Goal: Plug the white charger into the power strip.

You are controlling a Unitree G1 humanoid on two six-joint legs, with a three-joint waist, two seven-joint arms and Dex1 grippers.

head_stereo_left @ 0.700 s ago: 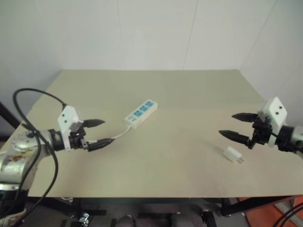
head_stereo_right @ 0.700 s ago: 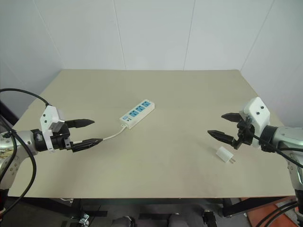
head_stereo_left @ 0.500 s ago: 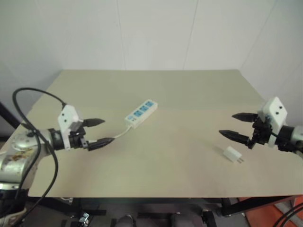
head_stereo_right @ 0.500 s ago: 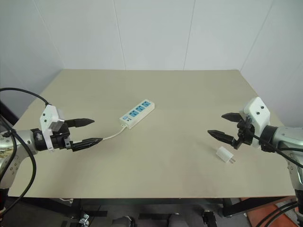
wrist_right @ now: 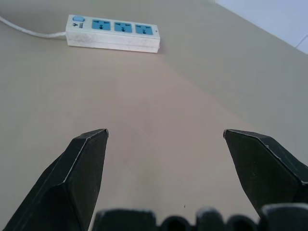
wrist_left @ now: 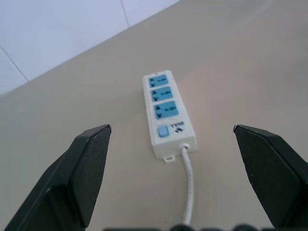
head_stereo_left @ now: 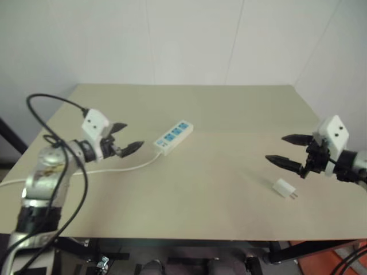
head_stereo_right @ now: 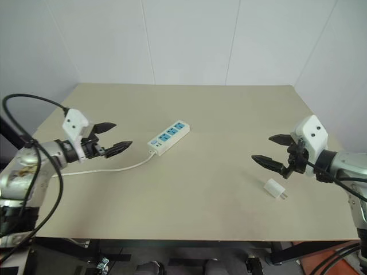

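Though both wrist views frame the power strip (wrist_left: 168,110) — white charger (head_stereo_right: 274,189) head-view-only, both grippers (head_stereo_right: 112,137) (head_stereo_right: 266,152) wide open, empty.

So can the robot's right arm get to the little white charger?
Probably yes. The right gripper is open and holds nothing, and the white charger lies on bare table just beside it, nothing between them.

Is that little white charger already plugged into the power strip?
No. The white charger lies loose on the table near the right gripper, far from the power strip, whose three blue sockets are free.
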